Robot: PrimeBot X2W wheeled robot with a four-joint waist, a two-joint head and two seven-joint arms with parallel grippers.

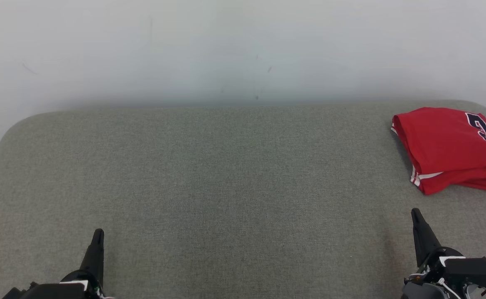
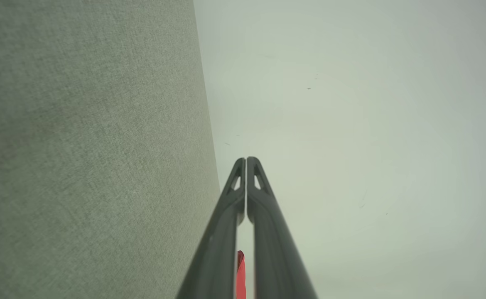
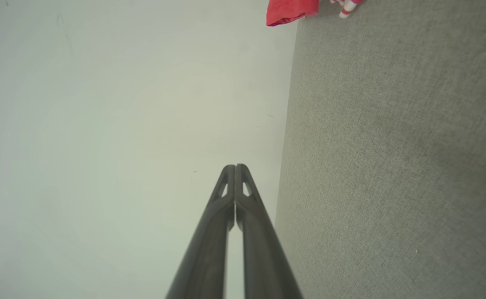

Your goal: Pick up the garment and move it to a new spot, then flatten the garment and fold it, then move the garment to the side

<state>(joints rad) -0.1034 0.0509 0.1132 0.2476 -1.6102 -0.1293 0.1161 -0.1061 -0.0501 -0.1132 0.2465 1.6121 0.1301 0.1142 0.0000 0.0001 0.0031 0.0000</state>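
The garment [image 1: 450, 147] is a red jersey with white trim and a dark number, lying folded at the far right of the grey padded table [image 1: 226, 174]. A corner of the garment [image 3: 290, 12] appears at the top of the right wrist view, and a red sliver of the garment [image 2: 240, 274] shows between the finger shafts in the left wrist view. My left gripper [image 1: 98, 233] rests at the lower left, shut and empty, as the left gripper [image 2: 246, 160] confirms from the wrist. My right gripper [image 1: 415, 212] sits at the lower right, below the garment and apart from it; the right gripper [image 3: 235, 167] is shut on nothing.
A pale wall [image 1: 243, 50] stands behind the table's far edge. The table's left corner is rounded [image 1: 14, 124], and its grey cloth stretches between both grippers.
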